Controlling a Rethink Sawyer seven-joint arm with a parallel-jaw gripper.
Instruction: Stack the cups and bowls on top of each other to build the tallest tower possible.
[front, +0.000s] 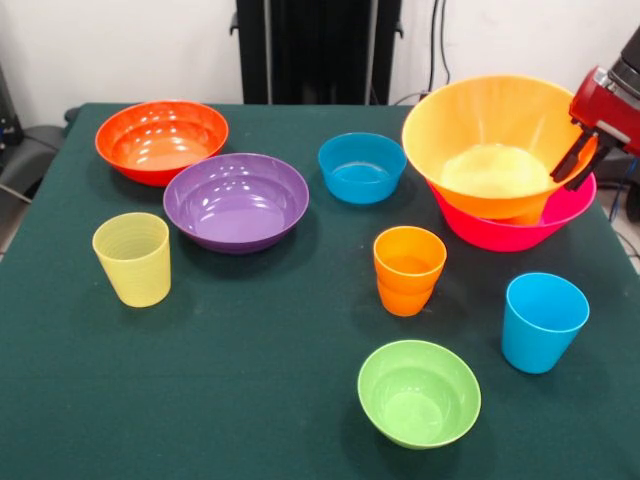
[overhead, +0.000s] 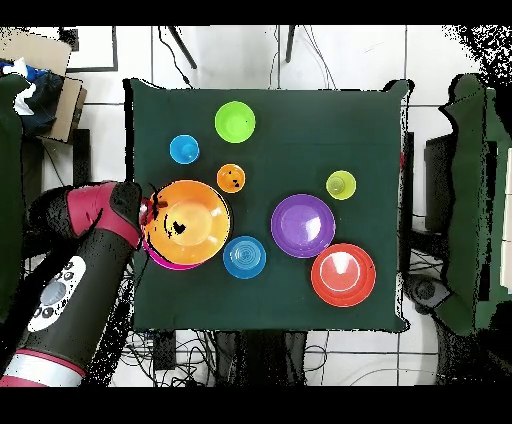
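The large orange bowl (front: 487, 120) (overhead: 190, 222) sits tilted inside the hot pink bowl (front: 510, 235) (overhead: 163, 262) at the table's right side in the front view. My gripper (front: 577, 160) (overhead: 150, 212) is shut on the orange bowl's right rim. A pale yellow patch shows at that bowl's bottom; the yellow cup is not plainly seen. Loose on the table are the red-orange bowl (front: 161, 140) (overhead: 343, 274), purple bowl (front: 236, 202) (overhead: 303, 225), blue bowl (front: 362, 167) (overhead: 244, 257), lime green bowl (front: 419, 392) (overhead: 235, 121), ribbed yellow-green cup (front: 132, 258) (overhead: 341, 185), orange cup (front: 408, 270) (overhead: 231, 178) and sky blue cup (front: 542, 322) (overhead: 184, 149).
The green table (front: 250, 400) ends just right of the pink bowl. The black pedestal (front: 318, 50) stands at its far side. In the overhead view a cardboard box (overhead: 40, 60) lies off the table at the top left.
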